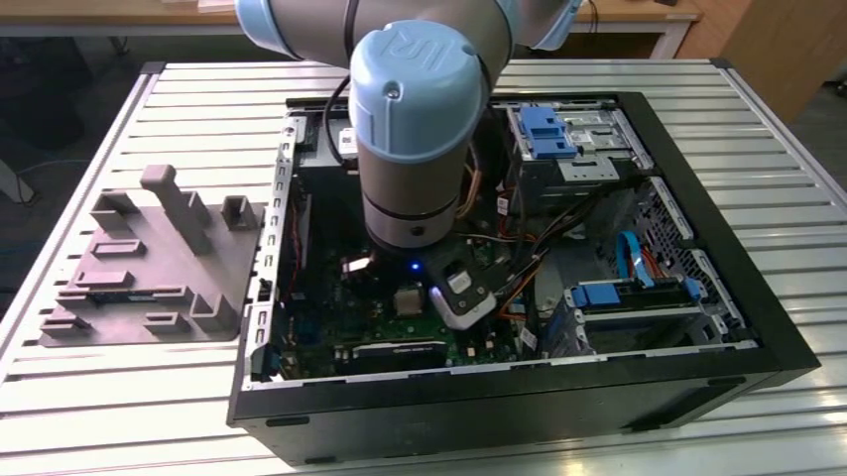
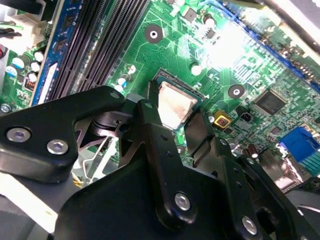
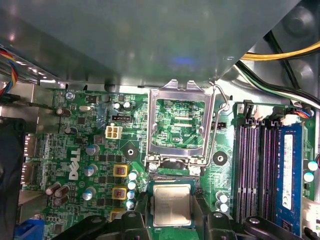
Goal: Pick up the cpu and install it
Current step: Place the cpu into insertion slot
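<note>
Jaws clamp the cpu [image 3: 171,204] (silvery top up) close to the green motherboard [image 3: 102,146].

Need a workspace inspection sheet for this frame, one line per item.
Surface: slatted metal table, bearing an open PC case.
Job's things: cpu at the green motherboard socket, beside the flipped-open metal frame.
Clutter: grey tray with posts on the table, at the exterior view's left of the case.
Grippers: gripper low inside the case, fingers apparently closed on the cpu's opposite edges.
Cables: yellow and black cables by the board; blue cable in the case.
Surroundings: wooden desk beyond the table.
</note>
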{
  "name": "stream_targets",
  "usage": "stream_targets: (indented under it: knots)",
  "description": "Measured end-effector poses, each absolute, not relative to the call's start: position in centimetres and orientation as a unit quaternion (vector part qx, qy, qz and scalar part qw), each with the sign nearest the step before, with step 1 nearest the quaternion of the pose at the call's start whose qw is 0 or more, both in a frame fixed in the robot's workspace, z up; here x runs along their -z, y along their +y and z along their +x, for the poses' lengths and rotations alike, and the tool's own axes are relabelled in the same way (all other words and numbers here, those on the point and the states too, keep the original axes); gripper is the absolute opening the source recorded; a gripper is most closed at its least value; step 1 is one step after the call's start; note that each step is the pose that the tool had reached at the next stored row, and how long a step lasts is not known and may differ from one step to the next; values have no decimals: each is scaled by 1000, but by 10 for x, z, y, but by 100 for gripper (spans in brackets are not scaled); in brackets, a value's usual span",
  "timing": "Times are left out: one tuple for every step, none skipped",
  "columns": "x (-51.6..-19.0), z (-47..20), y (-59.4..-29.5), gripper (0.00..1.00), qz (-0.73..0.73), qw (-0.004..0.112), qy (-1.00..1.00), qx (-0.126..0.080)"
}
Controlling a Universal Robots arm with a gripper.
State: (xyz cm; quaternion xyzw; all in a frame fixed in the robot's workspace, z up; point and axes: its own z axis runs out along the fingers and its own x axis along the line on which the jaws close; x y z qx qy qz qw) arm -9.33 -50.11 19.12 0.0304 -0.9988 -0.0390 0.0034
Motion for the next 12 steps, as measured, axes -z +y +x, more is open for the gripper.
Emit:
stream_targets:
  knots:
    - [-191, -93, -501, 47, 27, 3, -999, 39]
    - [-191, -93, -501, 47, 24, 3, -999, 39]
    - [-191, -93, -501, 47, 21, 3, -999, 39]
    - [-191, -93, -501, 47, 20, 3, -999, 39]
    - [-191, -93, -501, 47, 19, 3, -999, 39]
    - [-191, -93, -500, 47, 19, 3, -999, 39]
    - [-191, -93, -500, 47, 19, 3, -999, 39]
    - [-191, -94, -499, 47, 19, 3, -999, 39]
    - [-191, -94, -499, 47, 18, 3, -999, 39]
    - [-191, -93, -498, 47, 18, 3, -999, 39]
    - [-191, -93, -498, 47, 17, 3, -999, 39]
    - [-191, -93, -498, 47, 17, 3, -999, 39]
